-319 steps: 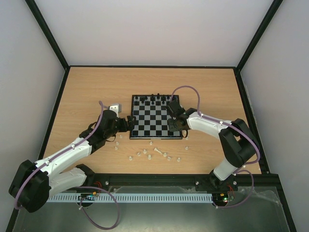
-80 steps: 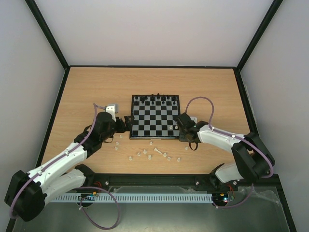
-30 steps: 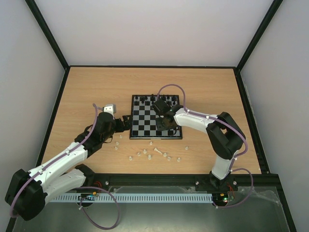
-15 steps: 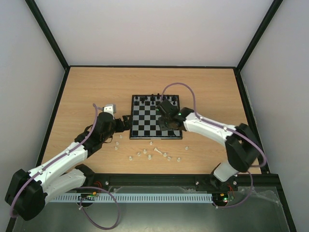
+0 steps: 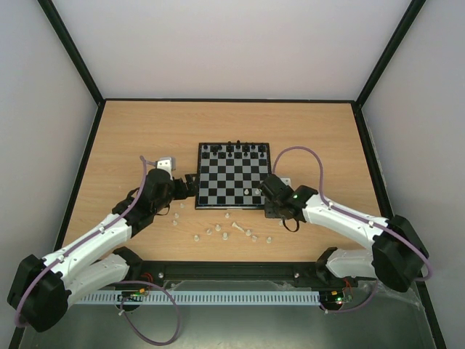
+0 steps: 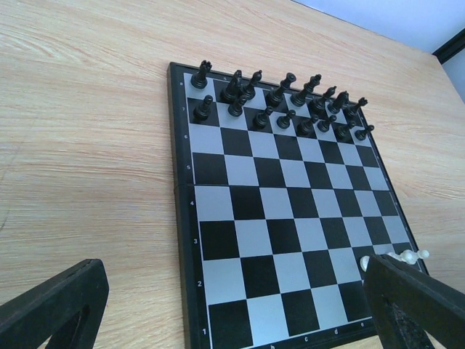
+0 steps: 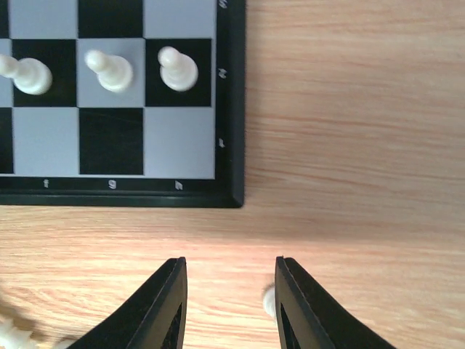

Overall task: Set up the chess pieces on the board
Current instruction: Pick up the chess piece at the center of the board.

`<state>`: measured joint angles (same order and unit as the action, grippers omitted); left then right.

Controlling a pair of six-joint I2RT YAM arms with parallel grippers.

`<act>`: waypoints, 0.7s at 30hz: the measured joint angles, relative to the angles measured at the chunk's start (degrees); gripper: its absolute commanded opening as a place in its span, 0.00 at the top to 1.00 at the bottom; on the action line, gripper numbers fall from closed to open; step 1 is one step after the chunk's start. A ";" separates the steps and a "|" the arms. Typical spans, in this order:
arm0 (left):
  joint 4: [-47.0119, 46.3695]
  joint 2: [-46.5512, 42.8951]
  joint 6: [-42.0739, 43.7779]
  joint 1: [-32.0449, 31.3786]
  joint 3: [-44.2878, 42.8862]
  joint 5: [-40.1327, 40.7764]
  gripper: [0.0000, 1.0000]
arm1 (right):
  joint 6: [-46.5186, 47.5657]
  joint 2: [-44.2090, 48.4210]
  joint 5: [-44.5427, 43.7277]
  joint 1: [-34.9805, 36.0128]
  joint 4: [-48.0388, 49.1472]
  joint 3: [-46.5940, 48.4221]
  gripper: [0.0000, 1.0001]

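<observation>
Two robot arms work over a small checkered board [image 5: 225,179] in the middle of a wooden desk [image 5: 145,138]. The left gripper [image 5: 190,182] sits at the board's left edge, spread as wide as it goes and holding nothing. Its camera looks across the squares to the black pieces [image 6: 276,98], which stand in two rows at the far side.

The right gripper [image 7: 231,267] hovers over bare wood just off the board's near right corner. It is parted with nothing pinched between its fingers [image 7: 163,309]. One small pale piece [image 7: 268,301] lies on the desk close against the inner side of one finger. It is too blurred to tell whether the two touch.

Three white pawns [image 7: 109,70] stand upright side by side on the board's second row from the near edge, at its right end, each on its own square.

The other white pieces [image 5: 225,231] lie scattered on the desk in front of the board's near edge, between the two arms. At least one of them is on its side.
</observation>
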<state>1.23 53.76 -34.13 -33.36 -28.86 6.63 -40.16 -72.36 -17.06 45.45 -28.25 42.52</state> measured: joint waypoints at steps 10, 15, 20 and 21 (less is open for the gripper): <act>-0.07 -0.42 -0.44 0.00 0.00 -1.66 0.01 | -6.29 0.87 -0.79 0.00 -0.17 -5.20 0.69; -0.11 -0.55 -0.61 0.00 0.00 -1.90 0.01 | -7.76 0.76 -0.85 0.00 -0.13 -5.84 0.69; -0.15 -0.57 -0.63 0.00 0.00 -2.12 0.01 | -8.61 -0.81 -1.03 0.02 0.26 -6.21 0.73; -0.17 -0.59 -0.63 0.00 0.00 -2.12 0.01 | -8.74 -0.96 -1.01 0.07 0.39 -6.56 0.73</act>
<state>1.06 53.17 -34.76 -33.36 -28.86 4.51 -48.90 -73.32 -18.06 45.52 -27.86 35.97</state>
